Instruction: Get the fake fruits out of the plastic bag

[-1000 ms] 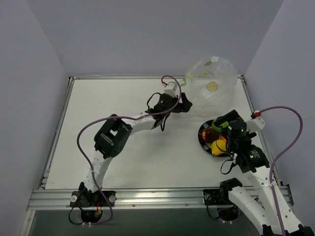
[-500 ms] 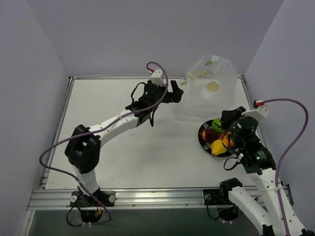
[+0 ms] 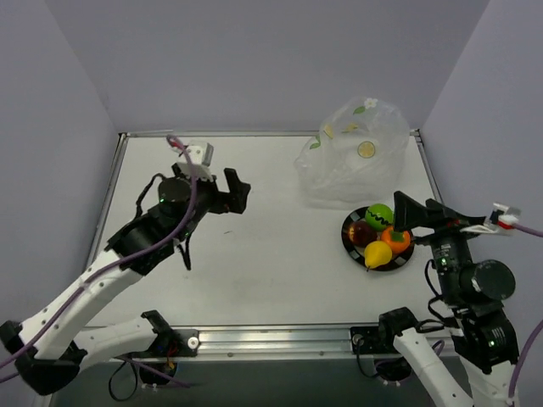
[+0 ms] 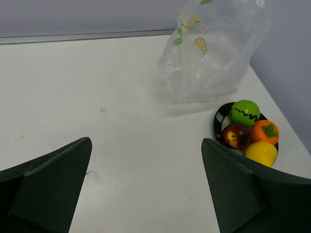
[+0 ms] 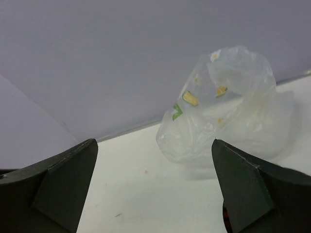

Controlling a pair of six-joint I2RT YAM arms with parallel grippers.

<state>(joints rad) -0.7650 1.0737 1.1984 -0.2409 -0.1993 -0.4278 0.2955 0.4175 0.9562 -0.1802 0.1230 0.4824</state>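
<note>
Top external: fruits [image 3: 379,233] on plate [image 3: 346,231] beside bag [image 3: 352,157]

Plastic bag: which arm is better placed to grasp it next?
Right, probably: the right gripper is open high above the table, well back from the plastic bag but facing it; the left gripper, also open, is about as far away.

We see a white tabletop [image 3: 271,271], matte and evenly lit, with a few faint scuffs. Plain pale lavender-grey walls close it in: a back wall [image 3: 254,59] on the far side, a left wall [image 3: 42,170] and a right wall [image 3: 501,102]. A metal rail [image 3: 271,339] runs along its near edge, and thin metal edging [image 3: 212,133] along the far one.
</note>
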